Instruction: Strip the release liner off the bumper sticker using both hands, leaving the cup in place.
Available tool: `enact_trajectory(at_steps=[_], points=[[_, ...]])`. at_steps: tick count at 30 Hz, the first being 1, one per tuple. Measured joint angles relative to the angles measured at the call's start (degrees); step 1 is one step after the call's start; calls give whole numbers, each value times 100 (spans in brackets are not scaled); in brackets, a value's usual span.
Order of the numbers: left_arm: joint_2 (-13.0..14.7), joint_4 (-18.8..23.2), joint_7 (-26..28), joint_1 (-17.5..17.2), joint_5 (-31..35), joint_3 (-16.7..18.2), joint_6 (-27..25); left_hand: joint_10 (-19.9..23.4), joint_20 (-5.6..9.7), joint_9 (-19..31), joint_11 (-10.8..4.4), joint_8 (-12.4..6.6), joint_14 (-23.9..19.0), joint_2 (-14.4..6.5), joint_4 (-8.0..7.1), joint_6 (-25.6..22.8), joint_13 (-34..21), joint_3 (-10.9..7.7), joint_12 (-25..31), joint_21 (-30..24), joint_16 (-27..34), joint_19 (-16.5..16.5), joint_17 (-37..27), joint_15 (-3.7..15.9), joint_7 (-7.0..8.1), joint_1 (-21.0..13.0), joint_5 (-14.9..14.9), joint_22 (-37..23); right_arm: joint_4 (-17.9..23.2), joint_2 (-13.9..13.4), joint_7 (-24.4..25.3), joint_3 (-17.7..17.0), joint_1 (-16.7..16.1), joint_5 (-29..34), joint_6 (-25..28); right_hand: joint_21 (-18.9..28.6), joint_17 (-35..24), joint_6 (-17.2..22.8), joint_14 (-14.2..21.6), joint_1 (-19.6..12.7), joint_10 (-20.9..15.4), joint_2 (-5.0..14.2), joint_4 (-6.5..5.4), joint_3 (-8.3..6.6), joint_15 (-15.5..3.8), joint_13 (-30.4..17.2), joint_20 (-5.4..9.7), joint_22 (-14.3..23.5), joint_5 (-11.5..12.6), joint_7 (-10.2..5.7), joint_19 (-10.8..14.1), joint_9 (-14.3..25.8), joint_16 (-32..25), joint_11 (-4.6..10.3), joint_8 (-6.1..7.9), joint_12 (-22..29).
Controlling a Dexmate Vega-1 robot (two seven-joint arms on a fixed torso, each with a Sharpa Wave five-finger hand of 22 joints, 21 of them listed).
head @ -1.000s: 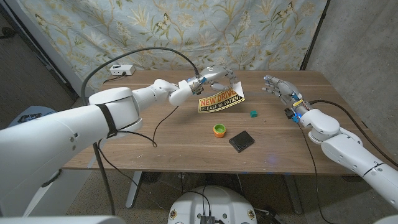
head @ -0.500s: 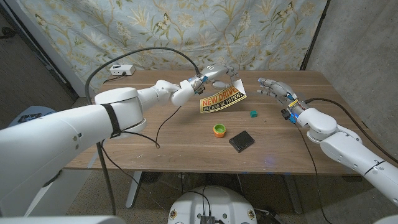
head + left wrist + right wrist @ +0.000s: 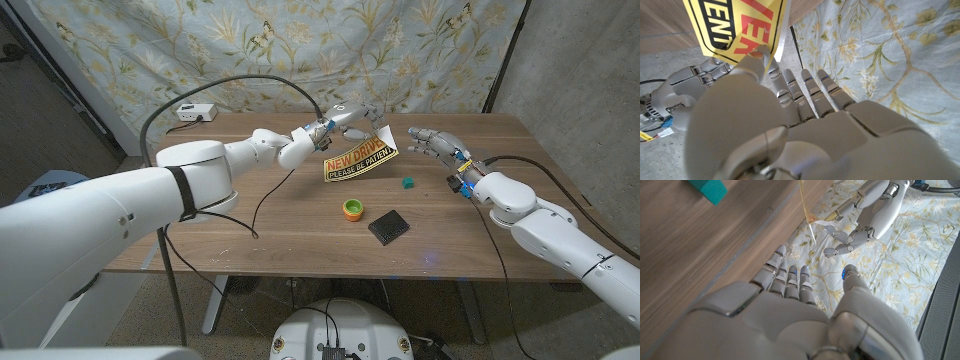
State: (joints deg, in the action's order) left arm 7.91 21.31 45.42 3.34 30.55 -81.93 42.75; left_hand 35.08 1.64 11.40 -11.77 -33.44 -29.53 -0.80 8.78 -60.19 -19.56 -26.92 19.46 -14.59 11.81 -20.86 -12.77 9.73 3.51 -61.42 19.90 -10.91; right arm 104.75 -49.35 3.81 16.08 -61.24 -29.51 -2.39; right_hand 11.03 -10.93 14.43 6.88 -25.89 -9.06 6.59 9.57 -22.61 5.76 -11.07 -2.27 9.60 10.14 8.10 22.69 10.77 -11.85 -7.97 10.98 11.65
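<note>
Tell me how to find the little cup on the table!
Look at the wooden table, near its middle, just below the yellow sticker the left hand holds up. The cup is the small round orange one with green inside, beside a black square.

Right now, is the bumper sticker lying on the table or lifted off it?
Lifted: the left hand holds the bumper sticker by its upper edge, hanging above the table.

One bumper sticker (image 3: 360, 160), yellow with red and black lettering. One orange-and-green cup (image 3: 352, 209). One black square pad (image 3: 388, 227). One small teal block (image 3: 407, 182). One white box (image 3: 191, 113) at the counter's (image 3: 250, 240) far corner. Two robot hands: left hand (image 3: 350, 119), right hand (image 3: 432, 140). One counter.
</note>
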Motion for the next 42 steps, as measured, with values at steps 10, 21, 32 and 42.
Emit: enact_trajectory(at_steps=[10,21,32,42], points=[[-54,-19,-283,6,-265,-27,51,1,-10,0,0,0,50,8,0,22,0,0,-45,40,0,52,-1,-9,23,7,-44,-1,21,-51,-74,90,86,51,115,0,0,-58,-31,0,0,0,0,0,31,-29,-62,0,0,-8,-2,4,-1,-61,0,0],[-155,-28,-588,6,-499,-57,62,1,10,0,0,0,51,15,1,31,1,0,-90,61,0,72,27,-9,34,14,-44,26,35,-111,-146,145,130,80,180,0,-1,-64,-8,-30,0,-31,-1,0,53,-29,-61,1,0,-2,-2,3,-1,-61,0,0],[-260,-33,-722,18,-589,-123,32,1,10,0,0,0,50,24,1,12,1,-1,-90,84,0,71,26,-9,73,20,-107,26,64,-184,-183,167,152,118,234,0,-15,-95,0,-82,0,-23,-1,0,61,-28,-101,10,0,-33,39,3,-2,-60,0,0],[-332,-37,-655,66,-575,-196,10,1,10,0,0,0,51,22,1,24,1,-1,-133,84,0,71,26,-9,85,22,-110,26,106,-260,-189,171,153,154,308,0,-14,-115,0,-105,0,0,-1,0,60,-28,-101,16,0,-12,39,2,-2,-60,0,0]])
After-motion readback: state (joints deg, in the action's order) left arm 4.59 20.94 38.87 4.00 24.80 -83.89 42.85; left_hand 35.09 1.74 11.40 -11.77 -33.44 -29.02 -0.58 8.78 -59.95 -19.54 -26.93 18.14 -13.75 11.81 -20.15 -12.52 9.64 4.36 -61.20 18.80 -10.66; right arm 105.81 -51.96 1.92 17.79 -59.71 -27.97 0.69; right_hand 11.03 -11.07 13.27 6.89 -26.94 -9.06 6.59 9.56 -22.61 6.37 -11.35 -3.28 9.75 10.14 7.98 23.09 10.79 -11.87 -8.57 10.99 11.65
